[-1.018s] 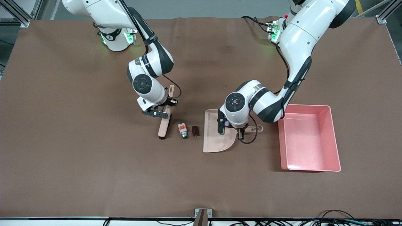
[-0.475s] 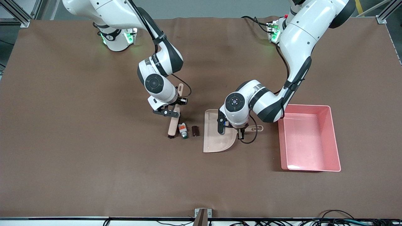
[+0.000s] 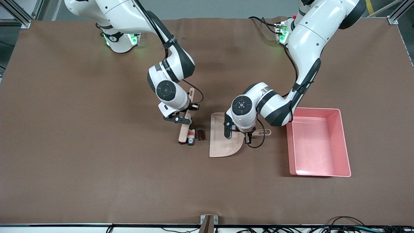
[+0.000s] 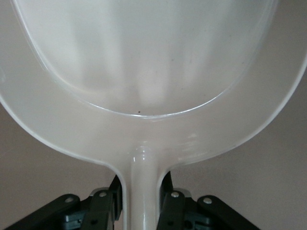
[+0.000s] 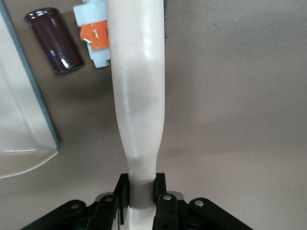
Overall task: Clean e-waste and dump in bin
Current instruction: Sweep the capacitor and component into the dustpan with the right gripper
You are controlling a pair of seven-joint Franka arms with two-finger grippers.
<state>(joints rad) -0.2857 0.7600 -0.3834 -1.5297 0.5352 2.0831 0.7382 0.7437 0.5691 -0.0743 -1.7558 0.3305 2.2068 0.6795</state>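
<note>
The e-waste lies on the brown table: a white block (image 3: 191,137) with orange and green marks, and a dark stubby cylinder (image 3: 201,135) beside it. Both also show in the right wrist view, the block (image 5: 92,33) and the cylinder (image 5: 54,40). My right gripper (image 3: 185,119) is shut on the handle of a beige brush (image 3: 183,133), whose head touches the block. In the right wrist view my right gripper (image 5: 140,191) clamps the brush handle (image 5: 138,96). My left gripper (image 3: 247,133) is shut on the handle of the beige dustpan (image 3: 223,142), which rests on the table next to the cylinder. In the left wrist view my left gripper (image 4: 142,201) holds the dustpan (image 4: 144,67), whose inside is bare.
The pink bin (image 3: 343,145) stands on the table toward the left arm's end, beside the dustpan's handle, with nothing visible inside. A cable loop (image 3: 258,142) hangs under the left wrist. The dustpan's open edge (image 5: 29,96) faces the e-waste.
My right arm has swept the brush toward the dustpan until it met the white block and nudged it toward the cylinder. The left arm and dustpan have not moved.
</note>
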